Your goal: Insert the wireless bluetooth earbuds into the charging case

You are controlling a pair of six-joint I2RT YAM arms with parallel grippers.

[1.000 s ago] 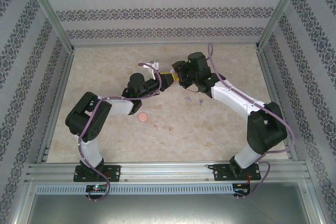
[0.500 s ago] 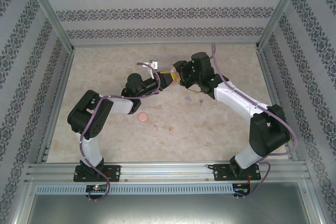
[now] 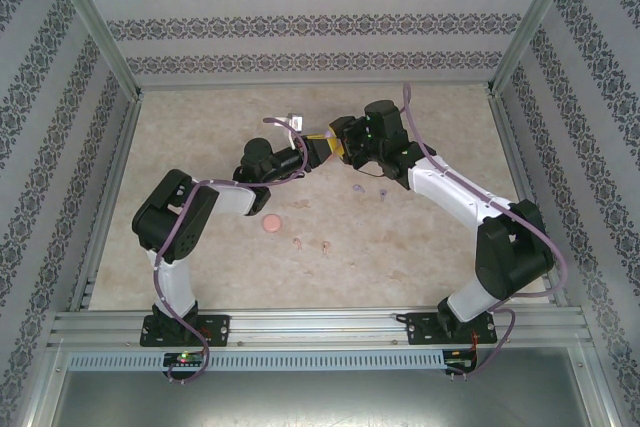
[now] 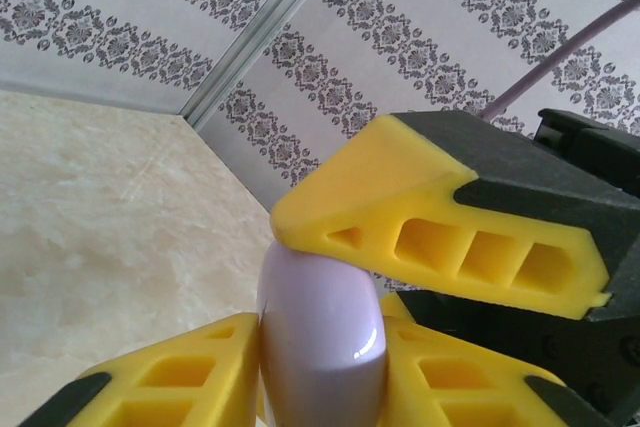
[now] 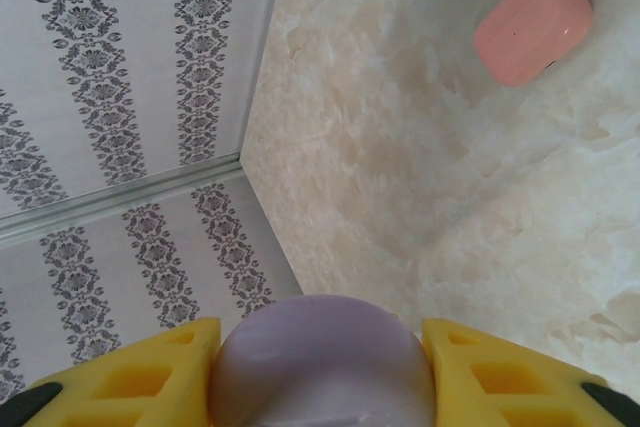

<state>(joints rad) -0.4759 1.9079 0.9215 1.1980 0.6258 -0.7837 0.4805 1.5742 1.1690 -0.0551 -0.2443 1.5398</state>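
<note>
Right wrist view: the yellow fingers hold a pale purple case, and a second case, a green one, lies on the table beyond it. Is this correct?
Not quite: the second case is pink, not green, as the right wrist view shows. The rest stands: the right gripper holds the pale purple case between its yellow fingers, and the second case lies on the table beyond.

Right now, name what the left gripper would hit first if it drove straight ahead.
The left gripper pinches the glossy pale purple oval case; just beyond it, probably the right gripper's yellow finger, though depth is unclear.
</note>
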